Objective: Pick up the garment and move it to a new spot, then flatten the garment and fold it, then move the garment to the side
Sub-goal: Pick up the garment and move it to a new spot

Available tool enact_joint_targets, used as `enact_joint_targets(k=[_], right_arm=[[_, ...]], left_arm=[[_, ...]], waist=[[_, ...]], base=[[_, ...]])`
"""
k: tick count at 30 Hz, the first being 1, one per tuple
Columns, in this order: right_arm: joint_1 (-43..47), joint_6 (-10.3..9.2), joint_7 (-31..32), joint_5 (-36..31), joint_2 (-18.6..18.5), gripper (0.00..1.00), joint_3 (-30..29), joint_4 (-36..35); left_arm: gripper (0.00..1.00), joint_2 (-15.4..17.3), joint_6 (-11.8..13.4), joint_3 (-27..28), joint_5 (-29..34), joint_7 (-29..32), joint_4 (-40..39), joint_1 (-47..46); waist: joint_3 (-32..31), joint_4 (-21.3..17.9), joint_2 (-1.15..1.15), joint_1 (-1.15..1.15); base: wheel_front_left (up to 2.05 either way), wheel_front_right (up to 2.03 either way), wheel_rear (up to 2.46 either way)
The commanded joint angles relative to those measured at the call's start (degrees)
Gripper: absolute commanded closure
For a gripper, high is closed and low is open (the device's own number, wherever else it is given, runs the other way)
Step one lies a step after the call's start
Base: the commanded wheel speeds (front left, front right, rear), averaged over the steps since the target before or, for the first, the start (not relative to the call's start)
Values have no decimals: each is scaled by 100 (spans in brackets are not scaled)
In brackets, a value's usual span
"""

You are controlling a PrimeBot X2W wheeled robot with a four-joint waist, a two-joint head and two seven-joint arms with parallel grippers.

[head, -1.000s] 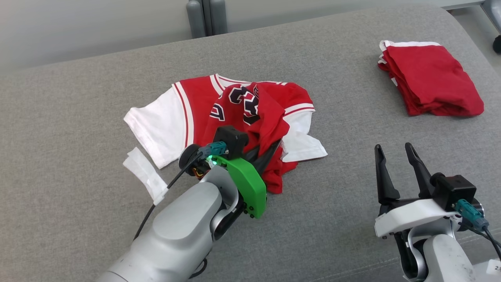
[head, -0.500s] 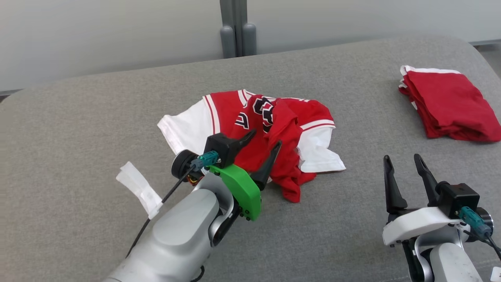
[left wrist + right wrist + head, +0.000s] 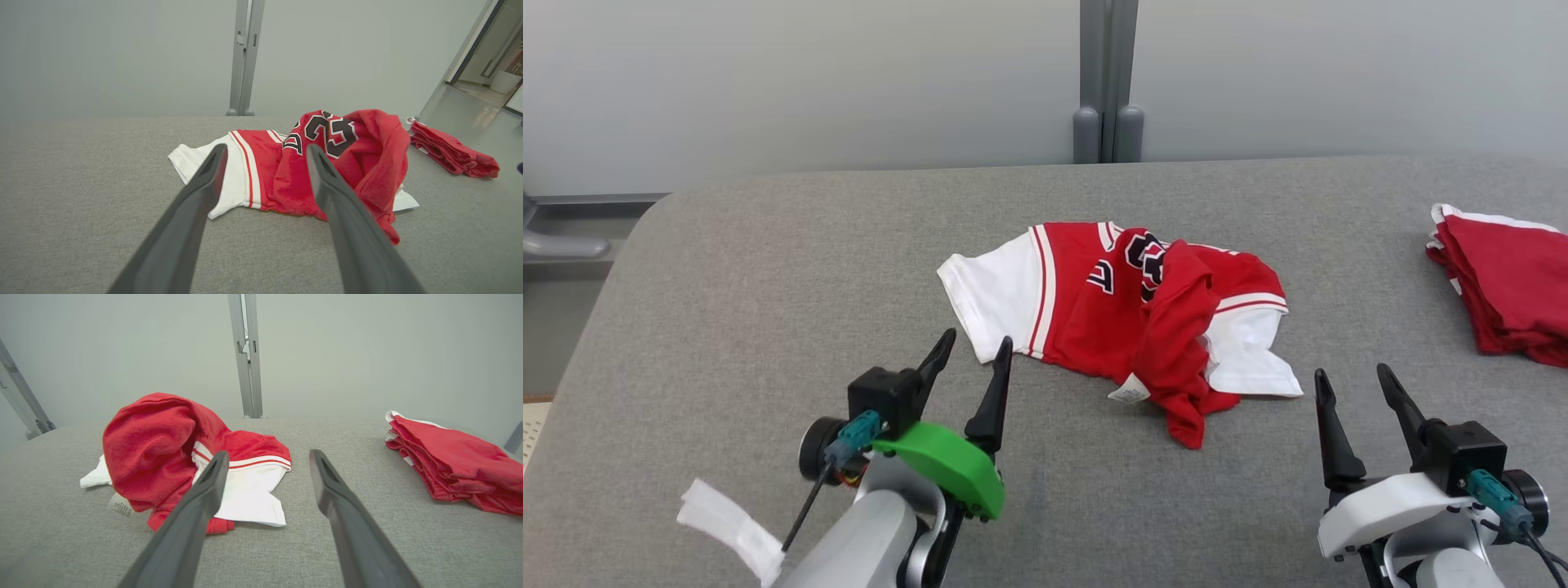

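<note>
Clearly soft, light garment (image 3: 1127, 318), crumpled; likely best pinched at white sleeve edges. Left gripper (image 3: 968, 367), right gripper (image 3: 1352, 389): fingers spread, empty.

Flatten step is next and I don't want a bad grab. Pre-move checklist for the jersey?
1. The left gripper open, holding nothing: ok.
2. The right gripper open, holding nothing: ok.
3. The jersey lying flat: not ok; red body bunched over its middle.
4. A free edge to grab: ok; white sleeve lies flat just ahead of the left gripper.
5. Gap to the folded red stack: ok; bare surface between them.
6. Lower layers untangled: cannot tell, hidden underneath.
</note>
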Motion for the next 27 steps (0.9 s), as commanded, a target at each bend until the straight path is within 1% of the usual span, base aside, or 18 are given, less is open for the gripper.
enact_joint_targets(k=[1, 4, 10, 15, 27], right_arm=[[88, -7, -31, -27, -16, 0, 15, -7], [193, -7, -72, -9, -17, 0, 47, 28], [293, -7, -143, 193, -16, 0, 106, 86], [279, -7, -209, 376, -15, 0, 188, 121], [88, -7, -304, 340, -16, 0, 264, 290]], left_arm=[[0, 48, 59, 146, 147, 0, -121, 261], [0, 95, 139, 566, 378, -2, -434, 733], [0, 67, 132, 1098, 838, -1, -888, 1408], [0, -14, 66, 1327, 1029, -2, -1029, 1683], [0, -161, -116, 1649, 1257, -2, -969, 1807]], waist=[[-55, 70, 0, 0], [-70, 97, 0, 0], [-72, 127, 0, 0], [-52, 110, 0, 0], [-13, 44, 0, 0]], base=[[0, 0, 0], [0, 0, 0], [0, 0, 0], [0, 0, 0], [0, 0, 0]])
